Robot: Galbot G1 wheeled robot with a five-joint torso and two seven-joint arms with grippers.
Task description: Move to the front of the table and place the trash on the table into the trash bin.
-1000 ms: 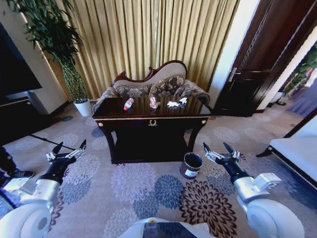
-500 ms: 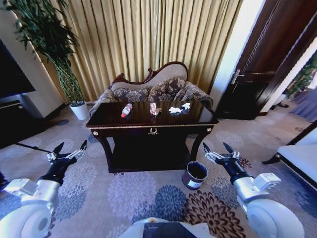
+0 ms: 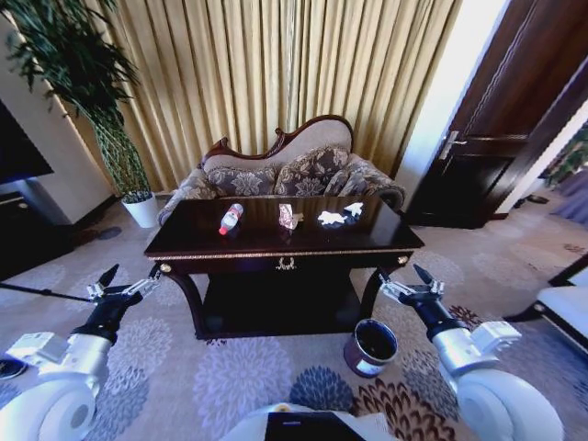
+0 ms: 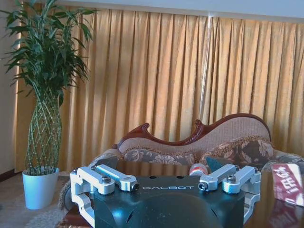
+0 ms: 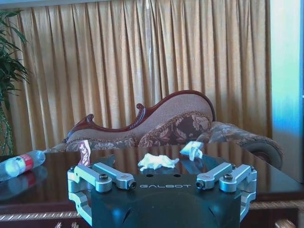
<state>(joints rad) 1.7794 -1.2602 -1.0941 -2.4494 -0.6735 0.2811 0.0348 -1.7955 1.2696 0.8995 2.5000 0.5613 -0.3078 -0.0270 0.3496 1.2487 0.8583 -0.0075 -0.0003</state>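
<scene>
The dark glossy table [image 3: 266, 241] with gold trim stands straight ahead. On its top lie the trash: a clear bottle [image 3: 231, 218] with a red cap, a crumpled red-tan wrapper [image 3: 288, 217] and white tissue [image 3: 331, 218]. The right wrist view shows the bottle [image 5: 21, 164], wrapper [image 5: 84, 148] and tissue [image 5: 156, 161] along the tabletop. The dark trash bin [image 3: 371, 347] sits on the carpet by the table's front right leg. My left gripper [image 3: 127, 283] and right gripper [image 3: 404, 280] hover open and empty, short of the table's front corners.
A patterned sofa [image 3: 285, 170] stands behind the table before gold curtains. A tall plant in a white pot [image 3: 141, 209] is at the back left, a dark door [image 3: 496, 156] at the right. A white bench edge [image 3: 565, 303] lies far right.
The camera has moved closer: table and bin now sit larger and lower in the head view. Both arms keep the same open pose.
</scene>
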